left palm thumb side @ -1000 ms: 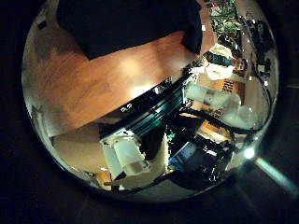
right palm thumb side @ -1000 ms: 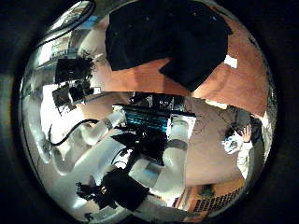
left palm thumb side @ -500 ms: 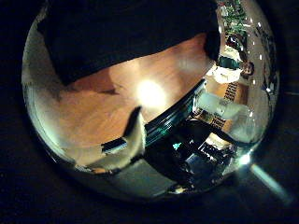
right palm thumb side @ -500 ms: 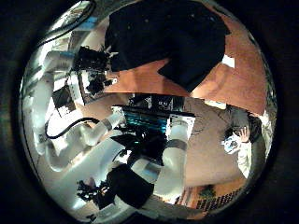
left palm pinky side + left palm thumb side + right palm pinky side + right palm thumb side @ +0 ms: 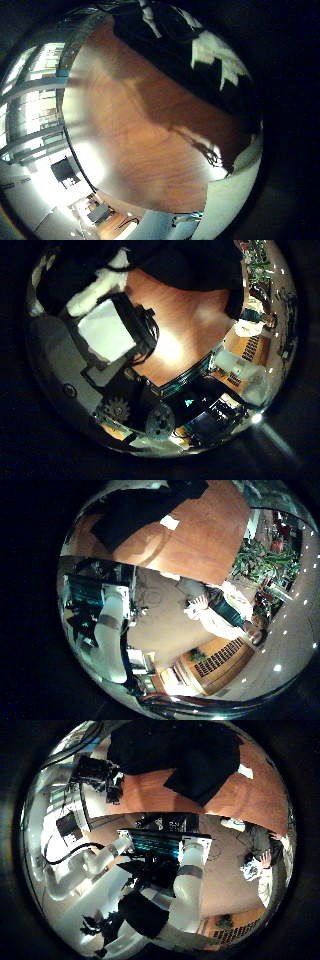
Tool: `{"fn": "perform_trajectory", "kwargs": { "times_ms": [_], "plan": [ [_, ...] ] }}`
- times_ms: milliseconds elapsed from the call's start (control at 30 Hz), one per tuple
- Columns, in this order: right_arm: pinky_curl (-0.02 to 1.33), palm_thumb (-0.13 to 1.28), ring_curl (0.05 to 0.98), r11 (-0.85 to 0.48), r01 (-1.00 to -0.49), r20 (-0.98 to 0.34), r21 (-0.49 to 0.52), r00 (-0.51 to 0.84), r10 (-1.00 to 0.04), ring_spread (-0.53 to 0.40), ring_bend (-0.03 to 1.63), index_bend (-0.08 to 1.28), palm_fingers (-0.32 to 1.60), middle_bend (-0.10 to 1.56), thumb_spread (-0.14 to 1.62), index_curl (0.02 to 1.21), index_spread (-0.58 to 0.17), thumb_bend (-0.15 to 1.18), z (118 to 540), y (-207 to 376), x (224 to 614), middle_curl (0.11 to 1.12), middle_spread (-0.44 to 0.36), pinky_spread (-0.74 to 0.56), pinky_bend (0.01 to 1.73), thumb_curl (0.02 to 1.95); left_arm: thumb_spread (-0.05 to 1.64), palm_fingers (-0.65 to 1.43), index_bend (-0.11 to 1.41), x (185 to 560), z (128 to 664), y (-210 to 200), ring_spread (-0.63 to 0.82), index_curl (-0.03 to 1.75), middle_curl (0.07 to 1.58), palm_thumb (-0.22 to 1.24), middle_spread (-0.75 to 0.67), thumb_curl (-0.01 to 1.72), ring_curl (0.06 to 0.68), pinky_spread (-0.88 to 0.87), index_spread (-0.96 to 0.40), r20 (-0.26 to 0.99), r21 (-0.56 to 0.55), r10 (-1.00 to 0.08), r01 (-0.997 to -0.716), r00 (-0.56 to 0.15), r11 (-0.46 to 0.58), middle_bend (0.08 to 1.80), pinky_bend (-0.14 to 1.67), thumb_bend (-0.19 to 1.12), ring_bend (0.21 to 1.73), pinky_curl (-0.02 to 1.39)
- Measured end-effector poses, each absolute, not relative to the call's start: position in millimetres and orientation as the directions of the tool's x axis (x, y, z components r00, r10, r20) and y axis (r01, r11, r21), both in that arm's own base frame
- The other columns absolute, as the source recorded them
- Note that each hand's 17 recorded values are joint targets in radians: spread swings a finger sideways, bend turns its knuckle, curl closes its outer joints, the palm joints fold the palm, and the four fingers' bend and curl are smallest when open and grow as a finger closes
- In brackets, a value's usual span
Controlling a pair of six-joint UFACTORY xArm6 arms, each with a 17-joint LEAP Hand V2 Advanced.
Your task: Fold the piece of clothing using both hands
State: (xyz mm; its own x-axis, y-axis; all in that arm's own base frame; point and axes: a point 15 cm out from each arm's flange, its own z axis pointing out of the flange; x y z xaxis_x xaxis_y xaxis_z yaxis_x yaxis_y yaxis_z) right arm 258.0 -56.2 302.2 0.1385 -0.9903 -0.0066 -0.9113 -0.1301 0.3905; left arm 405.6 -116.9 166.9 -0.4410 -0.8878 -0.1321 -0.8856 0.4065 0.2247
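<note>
A dark garment [image 5: 185, 755] lies spread out flat on the wooden table [image 5: 250, 805], far from the right palm. It also shows in the right little finger side palm view [image 5: 140, 505]. The left hand [image 5: 100, 772] is at the garment's edge, low over the table. In the left thumb side palm view the left hand's own parts [image 5: 110, 330] fill much of the picture, with the garment [image 5: 190, 260] just behind them. In the left little finger side palm view parts of the left hand [image 5: 215, 55] lie against the dark cloth [image 5: 175, 45].
A small pale tag [image 5: 246, 771] lies on the table beside the garment; it also shows in the right little finger side palm view [image 5: 170, 523]. Bare wood [image 5: 130, 120] stretches out beside the left hand. The table's front edge [image 5: 165, 825] runs below the garment.
The left hand has moved in to the garment's edge. Its own parts now fill the left thumb side palm view. The garment lies as before.
</note>
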Motion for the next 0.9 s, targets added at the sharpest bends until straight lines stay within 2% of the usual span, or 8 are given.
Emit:
{"fn": "perform_trajectory", "kwargs": {
  "times_ms": [133, 267, 567, 900],
  "plan": [
    [0.23, 0.27, 0.268, -0.137, -0.903, -0.012, 0.407, 0.144, -0.989, -0.008, 0.63, 0.14, 0.30, 0.23, 1.22, 0.27, -0.364, 0.00, 278, -56, 256, 0.37, 0.009, 0.31, 0.55, 0.24, 1.17, 1.13, 0.58, 409, 184, -118, -0.45, 0.75, 0.78, 0.68, -0.44, 0.46, 0.462, -0.54, -0.48, -0.129, 0.223, -0.886, -0.884, -0.445, 0.411, 0.91, 1.06, -0.01, 1.25, 0.58],
    [0.23, 0.36, 0.282, -0.156, -0.909, -0.007, 0.386, 0.166, -0.986, -0.060, 0.68, 0.15, 0.32, 0.26, 1.23, 0.26, -0.357, 0.02, 251, -54, 270, 0.38, -0.017, 0.26, 0.57, 0.26, 1.17, 1.08, 0.64, 408, 199, -116, -0.45, 0.84, 0.84, 0.67, -0.49, 0.48, 0.490, -0.57, -0.55, -0.125, 0.260, -0.884, -0.875, -0.450, 0.408, 0.96, 1.11, -0.02, 1.30, 0.62],
    [0.22, 0.46, 0.276, -0.214, -0.874, 0.003, 0.436, 0.239, -0.971, -0.109, 0.66, 0.18, 0.27, 0.30, 1.15, 0.28, -0.350, -0.02, 176, -53, 301, 0.39, -0.047, 0.18, 0.57, 0.28, 1.17, 1.01, 0.62, 406, 206, -117, -0.44, 1.01, 0.91, 0.64, -0.54, 0.49, 0.519, -0.58, -0.63, -0.119, 0.317, -0.882, -0.859, -0.455, 0.401, 1.00, 1.15, -0.02, 1.35, 0.68],
    [0.21, 0.50, 0.265, -0.256, -0.833, 0.027, 0.491, 0.308, -0.951, -0.104, 0.63, 0.18, 0.29, 0.28, 1.06, 0.31, -0.346, -0.02, 123, -51, 315, 0.39, -0.059, 0.15, 0.56, 0.30, 1.18, 0.99, 0.58, 410, 214, -110, -0.44, 1.15, 0.96, 0.62, -0.56, 0.50, 0.526, -0.59, -0.68, -0.115, 0.332, -0.889, -0.860, -0.444, 0.387, 1.00, 1.16, -0.01, 1.37, 0.72]
  ]
}}
